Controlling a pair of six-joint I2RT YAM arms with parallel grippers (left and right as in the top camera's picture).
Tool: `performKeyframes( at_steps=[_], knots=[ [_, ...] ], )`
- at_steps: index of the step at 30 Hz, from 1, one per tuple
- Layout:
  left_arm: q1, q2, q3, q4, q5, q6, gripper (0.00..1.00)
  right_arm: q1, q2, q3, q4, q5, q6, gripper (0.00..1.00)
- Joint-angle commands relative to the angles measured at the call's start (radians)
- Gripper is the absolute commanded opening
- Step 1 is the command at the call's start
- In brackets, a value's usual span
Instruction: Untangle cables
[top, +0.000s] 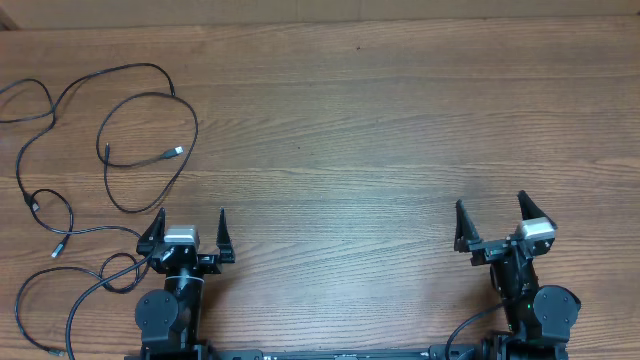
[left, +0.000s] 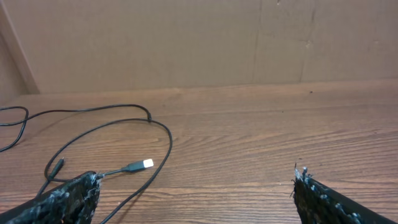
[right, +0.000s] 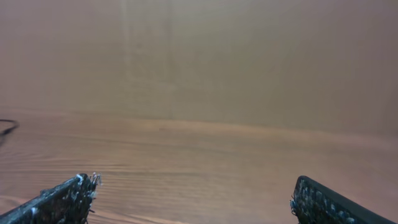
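Several thin black cables (top: 110, 190) lie looped and crossing on the left side of the wooden table (top: 380, 140). One silver plug end (top: 176, 152) rests inside a loop; the left wrist view shows that plug (left: 142, 165) just ahead of my left finger. My left gripper (top: 190, 222) is open near the table's front, just right of the cable loops, holding nothing. My right gripper (top: 492, 206) is open at the front right, far from the cables, with bare wood between its fingers (right: 65, 199).
A brown cardboard wall (left: 186, 43) stands along the far edge of the table. Another small plug (top: 58, 247) lies at the left near the lower cable loops. A short piece of cable (right: 7, 127) shows at the left edge of the right wrist view.
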Motion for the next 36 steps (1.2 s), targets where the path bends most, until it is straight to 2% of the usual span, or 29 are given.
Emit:
performKeyframes(
  at_steps=[1, 10, 36],
  knots=[
    [0.006, -0.011, -0.005, -0.002, -0.001, 0.027, 0.99, 0.005, -0.012, -0.011, -0.039, 0.112, 0.019, 1.00],
    [0.006, -0.010, -0.005, -0.002, -0.001, 0.027, 1.00, 0.010, -0.012, -0.011, -0.061, 0.167, 0.008, 1.00],
    [0.006, -0.011, -0.005, -0.002, -0.001, 0.027, 0.99, 0.010, -0.012, -0.011, -0.058, 0.136, 0.038, 1.00]
  ],
)
